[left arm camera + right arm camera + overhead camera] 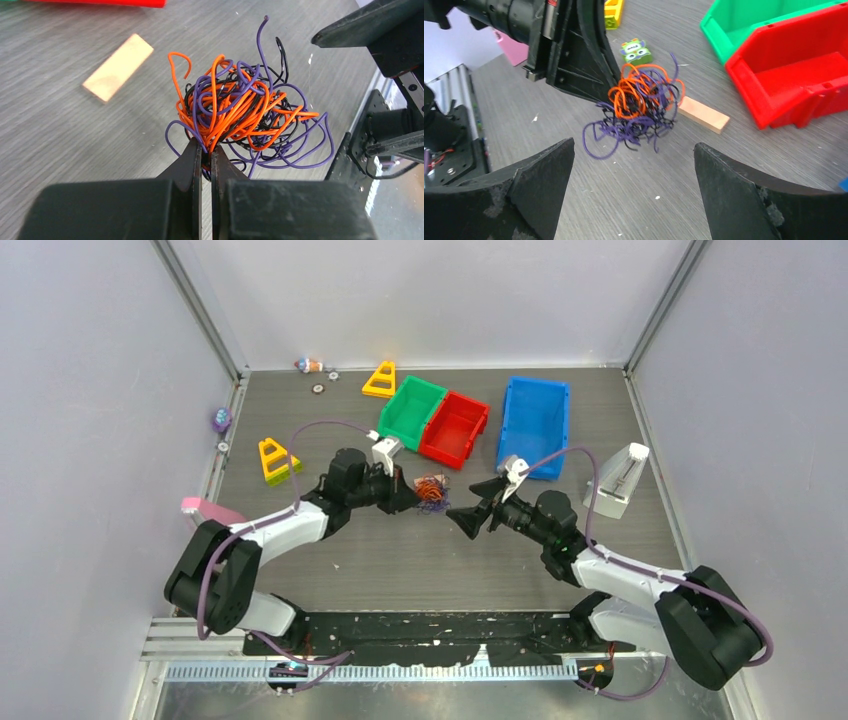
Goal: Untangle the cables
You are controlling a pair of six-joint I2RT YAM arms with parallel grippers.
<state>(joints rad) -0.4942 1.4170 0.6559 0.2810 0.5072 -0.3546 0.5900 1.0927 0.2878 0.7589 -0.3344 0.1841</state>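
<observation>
The cables (431, 489) are one small tangled clump of thin orange, purple and black wire strands, held just above the table near its middle. My left gripper (409, 492) is shut on the clump's left edge; the left wrist view shows the strands (240, 107) pinched between the nearly closed jaws of my left gripper (206, 150). My right gripper (473, 508) is wide open and empty, a short way right of the clump and pointing at it. In the right wrist view the clump (639, 105) hangs ahead of my open right gripper (634, 150), with the left gripper's finger (584, 60) behind it.
A small tan wooden block (703, 115) lies just behind the clump. Green (412, 410), red (455, 427) and blue (535, 424) bins stand at the back. Yellow triangles (275, 459), a white holder (620, 478) and a pink piece (205, 509) lie around.
</observation>
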